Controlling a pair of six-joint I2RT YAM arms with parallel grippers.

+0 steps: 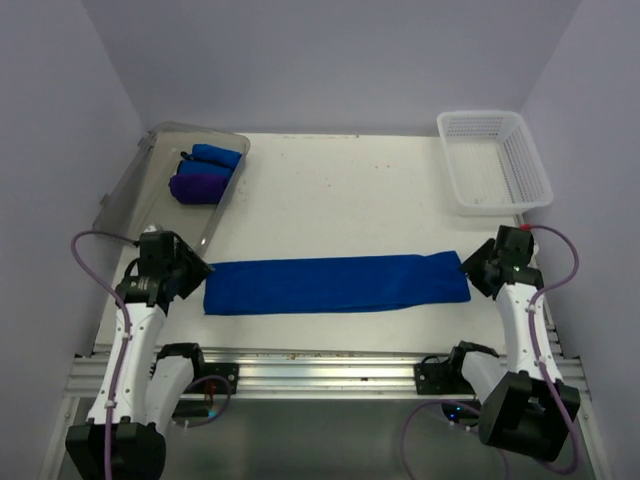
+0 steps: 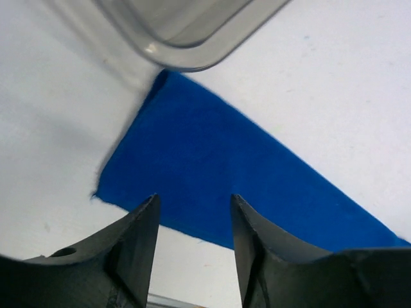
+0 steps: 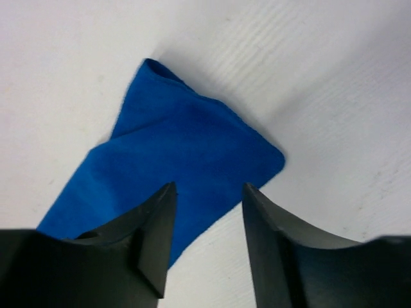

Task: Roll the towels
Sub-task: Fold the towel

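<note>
Two grippers bracket one flat towel (image 1: 335,284), a royal blue cloth folded into a long, narrow strip on the smooth white table (image 1: 340,190). The left gripper (image 2: 194,212) has its jaws spread with nothing between them. The strip's left end lies just ahead of its tips, and the rounded corner of the clear grey tray (image 2: 186,38) sits beyond that. The right gripper (image 3: 209,192) is also spread and empty, with the strip's right end just ahead of its tips, one corner rounded and the far edge slightly puffed.

The laying-out looks finished and the rolling not yet begun. The next move probably calls for pinching one short end and turning it over onto itself, keeping the coil tight and square to the strip. The soft, napped cloth may slide on the slick tabletop, so the other end may need holding down.

Rolled towels (image 1: 215,156), stubby blue cylinders and a purple one (image 1: 198,186), lie in the tray. A white mesh basket (image 1: 480,118) stands well beyond the right jaws.
</note>
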